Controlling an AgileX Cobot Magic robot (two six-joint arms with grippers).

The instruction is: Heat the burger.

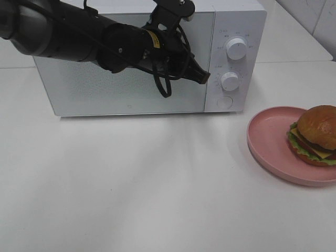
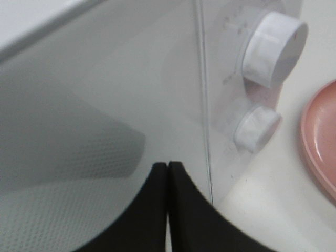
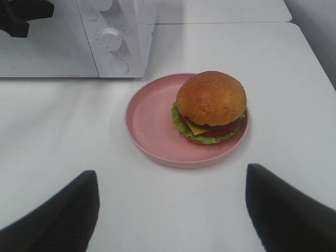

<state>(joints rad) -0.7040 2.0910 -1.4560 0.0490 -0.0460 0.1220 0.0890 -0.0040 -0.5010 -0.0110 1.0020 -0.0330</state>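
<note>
Microwave (image 1: 131, 63) door shut — burger (image 1: 315, 134) on pink plate (image 1: 268, 139) beside it.

Pink plate (image 3: 149, 123), white microwave (image 1: 131, 100), brown-bun burger (image 3: 210, 105).

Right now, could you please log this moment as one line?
door: closed | left end effector: shut, at microwave door | right end effector: open | burger: on plate

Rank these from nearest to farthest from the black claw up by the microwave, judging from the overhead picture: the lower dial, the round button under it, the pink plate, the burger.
Measured from the left gripper:
1. Lower dial, just right of the tip.
2. Round button, below that dial.
3. Pink plate, on the table, lower right.
4. Burger, on the plate's far right side.
</note>
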